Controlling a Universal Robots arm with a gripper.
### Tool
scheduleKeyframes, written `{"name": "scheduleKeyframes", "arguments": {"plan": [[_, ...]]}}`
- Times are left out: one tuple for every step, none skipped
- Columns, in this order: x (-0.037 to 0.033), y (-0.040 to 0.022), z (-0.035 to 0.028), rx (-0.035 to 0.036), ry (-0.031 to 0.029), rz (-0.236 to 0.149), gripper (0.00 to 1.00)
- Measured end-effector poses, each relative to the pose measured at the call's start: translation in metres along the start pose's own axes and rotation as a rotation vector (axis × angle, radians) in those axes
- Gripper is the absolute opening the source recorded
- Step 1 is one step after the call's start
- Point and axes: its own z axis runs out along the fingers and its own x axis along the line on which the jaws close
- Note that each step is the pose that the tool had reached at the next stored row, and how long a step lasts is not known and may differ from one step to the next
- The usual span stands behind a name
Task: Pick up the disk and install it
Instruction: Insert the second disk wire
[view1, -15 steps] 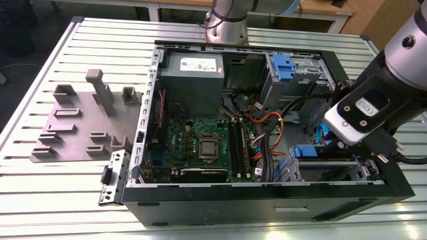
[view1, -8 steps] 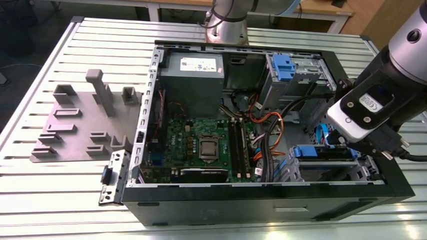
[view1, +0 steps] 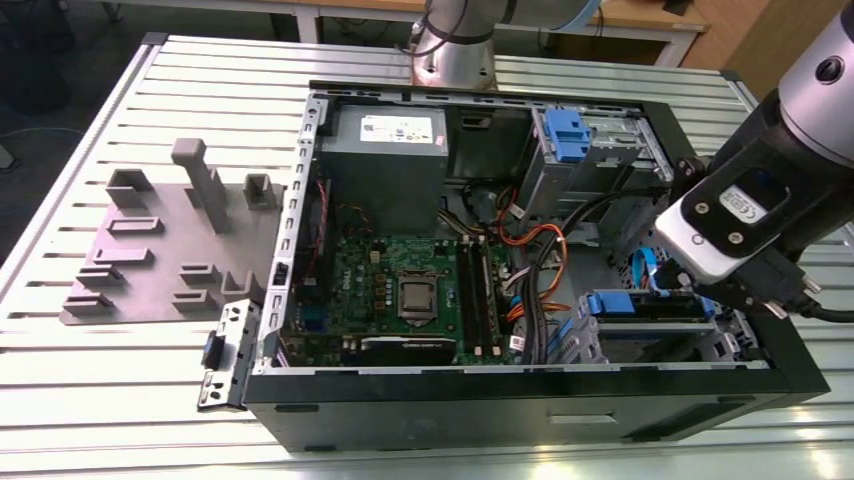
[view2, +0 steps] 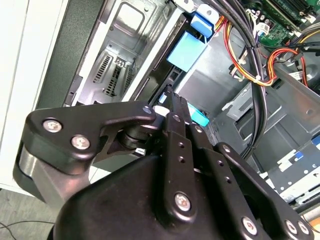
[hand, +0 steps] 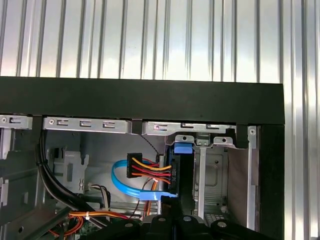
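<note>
Most of the task looks done: the silver, blue-framed disk (hand: 182, 172) stands edge-on inside the open black computer case (view1: 534, 405), black end effector (view2: 172, 107) closed and empty.

Power supply box (view1: 384, 135): carries a white sticker with dark print, too small to read.
Arm wrist housing (view1: 747, 205): bears a white oval label with dark marks, none legible.
Circuit board (view1: 400, 295): white markings, too fine to make out.
</note>
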Motion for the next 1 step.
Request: {"name": "scheduleKeyframes", "arguments": {"plan": [[0.0000,0.0000,0.0000,0.0000,0.0000,0.000,0.11]]}}
